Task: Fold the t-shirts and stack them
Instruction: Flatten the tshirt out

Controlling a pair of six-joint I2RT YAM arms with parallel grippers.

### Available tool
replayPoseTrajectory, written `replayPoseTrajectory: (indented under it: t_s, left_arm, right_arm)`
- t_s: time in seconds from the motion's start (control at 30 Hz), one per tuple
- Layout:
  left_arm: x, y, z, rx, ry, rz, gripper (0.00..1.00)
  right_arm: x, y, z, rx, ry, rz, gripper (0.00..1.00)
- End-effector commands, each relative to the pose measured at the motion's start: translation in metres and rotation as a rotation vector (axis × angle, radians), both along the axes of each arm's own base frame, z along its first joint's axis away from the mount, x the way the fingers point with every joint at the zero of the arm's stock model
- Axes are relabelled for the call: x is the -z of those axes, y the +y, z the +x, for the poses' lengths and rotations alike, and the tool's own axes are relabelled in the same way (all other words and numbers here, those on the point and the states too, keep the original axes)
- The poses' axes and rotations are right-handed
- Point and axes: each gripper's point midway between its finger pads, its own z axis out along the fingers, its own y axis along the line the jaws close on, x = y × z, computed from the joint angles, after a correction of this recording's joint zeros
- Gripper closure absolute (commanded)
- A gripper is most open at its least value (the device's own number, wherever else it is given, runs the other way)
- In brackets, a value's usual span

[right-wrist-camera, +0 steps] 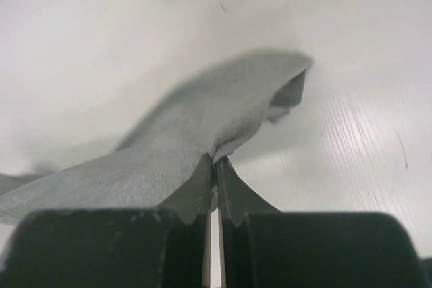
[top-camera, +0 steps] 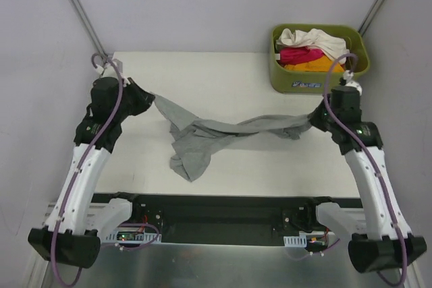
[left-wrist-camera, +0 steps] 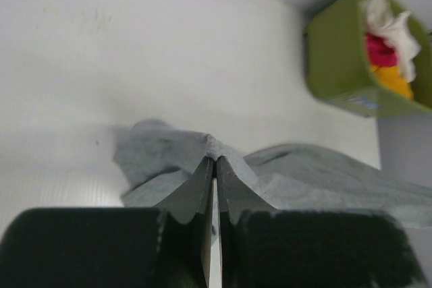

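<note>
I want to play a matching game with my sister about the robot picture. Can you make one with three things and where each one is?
Things:
1. grey t-shirt
2. pink t-shirt
3. green bin

Places:
a. lies between the white t-shirt and the orange t-shirt
b. stands at the far right of the table
c. pinched at one end by the left gripper and at the other by the right gripper

Pairs: 1-c, 2-a, 3-b
</note>
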Motion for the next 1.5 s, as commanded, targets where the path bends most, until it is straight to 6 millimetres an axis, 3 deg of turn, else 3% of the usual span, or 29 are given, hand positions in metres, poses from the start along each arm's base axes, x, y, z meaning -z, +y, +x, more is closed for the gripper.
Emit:
replayPoseTrajectory:
  t_s: [0.0,0.03,0.07,0.13,0.17,0.23,0.27,0.33,0.37,0.4,0.43,0.47,0.5,0.57,0.7,0.8,0.9,0.93,1.0,1.03,1.13,1.17,1.2,1.23,1.27,1.33,1.37,1.4,1.47]
  left_arm:
    - [-0.123,0.012,-0.035,-0.031,-0.352,-0.026,1.0]
    - [-0.147,0.015,-0.052,-0.032,-0.428,-0.029,1.0]
    - [-0.178,0.018,-0.066,-0.037,-0.508,-0.035,1.0]
    - [-0.215,0.021,-0.097,-0.022,-0.629,-0.032,1.0]
    - [-0.244,0.024,-0.118,-0.021,-0.713,-0.04,1.0]
    - [-0.274,0.027,-0.151,-0.006,-0.82,-0.037,1.0]
    - [-0.301,0.03,-0.177,-0.006,-0.905,-0.041,1.0]
    - [-0.325,0.031,-0.209,0.019,-1.001,-0.029,1.0]
    - [-0.347,0.033,-0.237,0.03,-1.082,-0.032,1.0]
    - [-0.357,0.033,-0.25,0.04,-1.123,-0.023,1.0]
    - [-0.365,0.033,-0.262,0.049,-1.156,-0.02,1.0]
    - [-0.381,0.032,-0.288,0.074,-1.224,-0.019,1.0]
    - [-0.387,0.032,-0.298,0.08,-1.257,-0.005,1.0]
    - [-0.406,0.034,-0.32,0.084,-1.324,-0.005,1.0]
    - [-0.426,0.038,-0.328,0.057,-1.378,0.025,1.0]
    - [-0.438,0.045,-0.304,-0.003,-1.358,0.048,1.0]
    - [-0.435,0.045,-0.248,-0.037,-1.266,0.077,1.0]
    - [-0.425,0.041,-0.209,-0.038,-1.19,0.093,1.0]
    - [-0.408,0.038,-0.162,-0.046,-1.099,0.131,1.0]
    - [-0.393,0.037,-0.12,-0.061,-1.016,0.151,1.0]
    - [-0.322,0.029,-0.012,-0.057,-0.784,0.228,1.0]
    - [-0.303,0.027,0.01,-0.044,-0.742,0.261,1.0]
    - [-0.278,0.021,0.046,-0.024,-0.688,0.28,1.0]
    - [-0.242,0.017,0.071,0.0,-0.614,0.299,1.0]
    - [-0.221,0.012,0.089,0.026,-0.58,0.322,1.0]
    - [-0.156,0.005,0.139,0.062,-0.459,0.346,1.0]
    - [-0.134,0.002,0.154,0.08,-0.418,0.355,1.0]
    - [-0.086,-0.004,0.182,0.112,-0.325,0.365,1.0]
    - [-0.044,-0.012,0.209,0.158,-0.256,0.373,1.0]
  right_arm:
    - [-0.098,-0.003,-0.036,-0.061,-0.248,-0.009,0.99]
    - [-0.132,-0.004,-0.044,-0.065,-0.336,-0.002,0.99]
    - [-0.152,-0.005,-0.055,-0.074,-0.403,0.003,0.99]
    - [-0.186,-0.003,-0.072,-0.108,-0.502,0.01,0.99]
    - [-0.217,0.0,-0.085,-0.132,-0.587,0.027,0.99]
    - [-0.244,0.0,-0.106,-0.155,-0.667,0.031,0.99]
    - [-0.275,0.003,-0.127,-0.182,-0.759,0.043,0.99]
    - [-0.302,0.007,-0.15,-0.23,-0.841,0.052,0.99]
    - [-0.314,0.011,-0.161,-0.264,-0.878,0.058,0.99]
    - [-0.338,0.01,-0.184,-0.278,-0.96,0.059,0.99]
    - [-0.347,0.012,-0.192,-0.299,-0.989,0.059,0.99]
    - [-0.355,0.015,-0.202,-0.323,-1.02,0.064,0.99]
    - [-0.372,0.015,-0.222,-0.338,-1.087,0.062,0.99]
    - [-0.383,0.018,-0.235,-0.371,-1.127,0.07,0.99]
    - [-0.398,0.014,-0.245,-0.352,-1.192,0.068,0.99]
    - [-0.394,0.009,-0.223,-0.305,-1.149,0.05,0.99]
    - [-0.376,0.006,-0.179,-0.257,-1.042,0.034,0.99]
    - [-0.37,0.004,-0.166,-0.239,-1.011,0.026,0.99]
    - [-0.343,-0.004,-0.118,-0.159,-0.894,-0.009,0.99]
    - [-0.33,-0.007,-0.102,-0.136,-0.852,-0.025,0.99]
    - [-0.269,-0.018,-0.034,-0.038,-0.674,-0.084,0.99]
    - [-0.261,-0.023,-0.018,0.0,-0.665,-0.099,0.99]
    - [-0.22,-0.021,0.003,0.0,-0.569,-0.111,0.99]
    - [-0.198,-0.021,0.02,0.007,-0.516,-0.111,0.99]
    - [-0.183,-0.018,0.035,0.002,-0.501,-0.099,0.99]
    - [-0.115,-0.02,0.063,0.016,-0.356,-0.094,0.99]
    - [-0.1,-0.02,0.077,0.017,-0.34,-0.086,0.99]
    - [-0.08,-0.022,0.086,0.023,-0.3,-0.086,0.99]
    - [-0.018,-0.026,0.111,0.025,-0.167,-0.075,0.99]
